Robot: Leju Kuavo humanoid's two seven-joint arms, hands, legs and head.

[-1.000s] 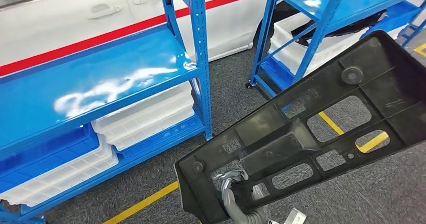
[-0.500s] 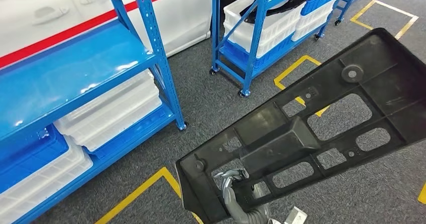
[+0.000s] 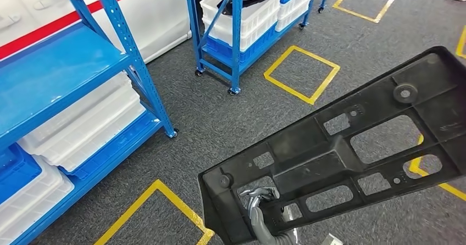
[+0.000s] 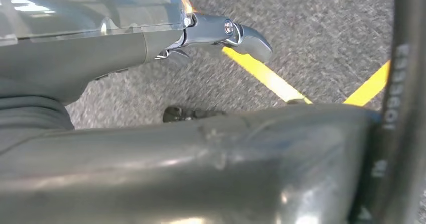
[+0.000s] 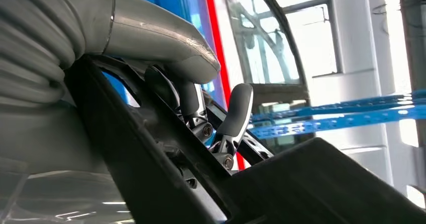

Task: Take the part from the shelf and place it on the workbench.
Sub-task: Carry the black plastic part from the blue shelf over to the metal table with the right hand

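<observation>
Through its cutout, right hand (image 3: pixel 258 201) grips part (image 3: pixel 351 146)

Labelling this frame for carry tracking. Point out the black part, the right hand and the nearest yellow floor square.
black part (image 3: pixel 351 146), head view, on its ribbed middle.
right hand (image 3: pixel 258 196), head view, on the fingers hooked through a cutout of the part.
yellow floor square (image 3: pixel 181 202), head view, on its right tape edge.
</observation>
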